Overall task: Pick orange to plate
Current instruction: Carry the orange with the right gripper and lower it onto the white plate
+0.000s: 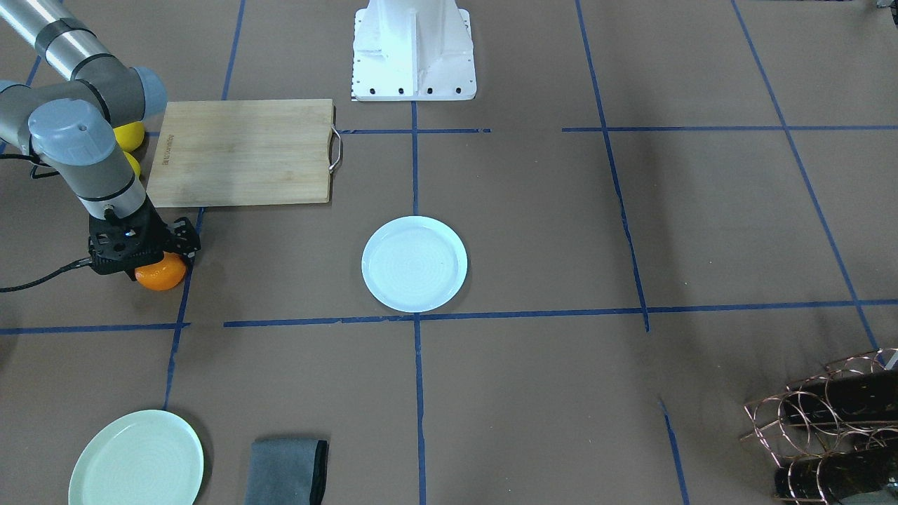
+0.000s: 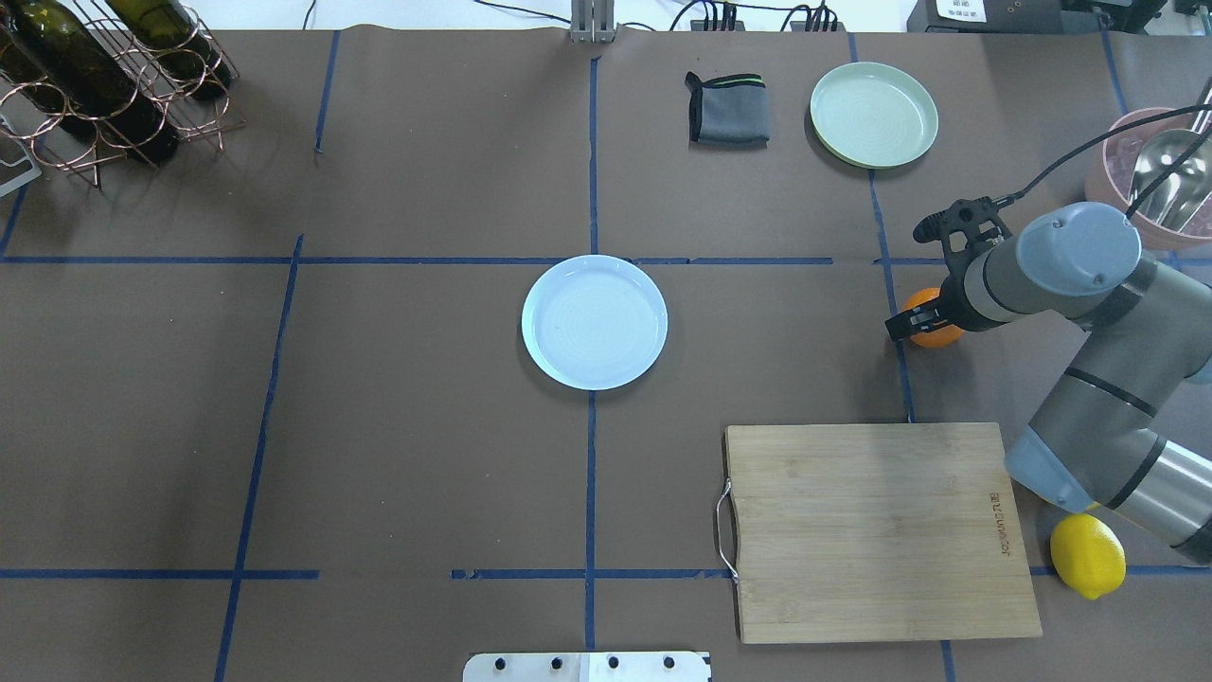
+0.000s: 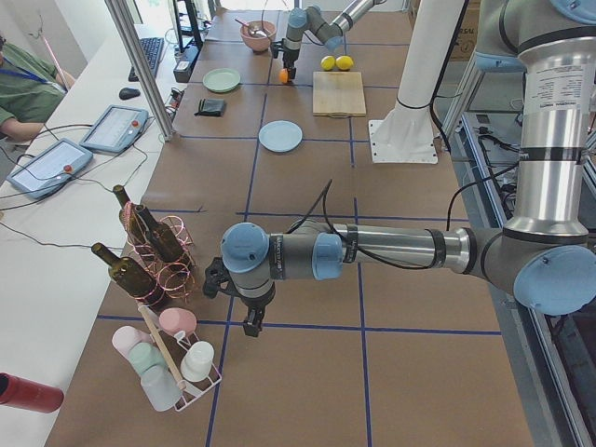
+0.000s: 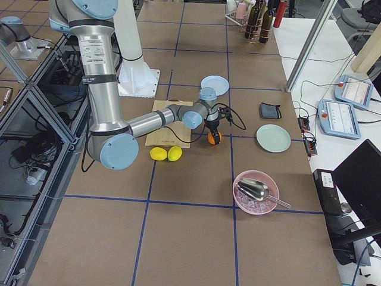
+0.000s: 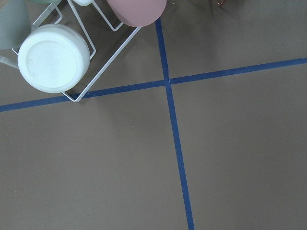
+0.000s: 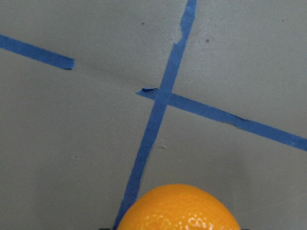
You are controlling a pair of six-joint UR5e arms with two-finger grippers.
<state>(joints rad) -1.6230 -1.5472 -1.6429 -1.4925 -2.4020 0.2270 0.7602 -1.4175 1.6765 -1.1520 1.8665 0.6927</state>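
Directly beneath the right tool point(image 1: 149, 261) sits the orange point(image 1: 163, 278).

text | cutting board point(image 2: 881, 530) — small printed mark by its edge, too small to read; nothing else legible

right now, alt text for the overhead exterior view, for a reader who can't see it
The right gripper sits over the orange near the view's right edge, jaws either side of it; the white plate lies empty at centre. Around them: a cutting board, a lemon, a green plate, a grey cloth and a bottle rack.
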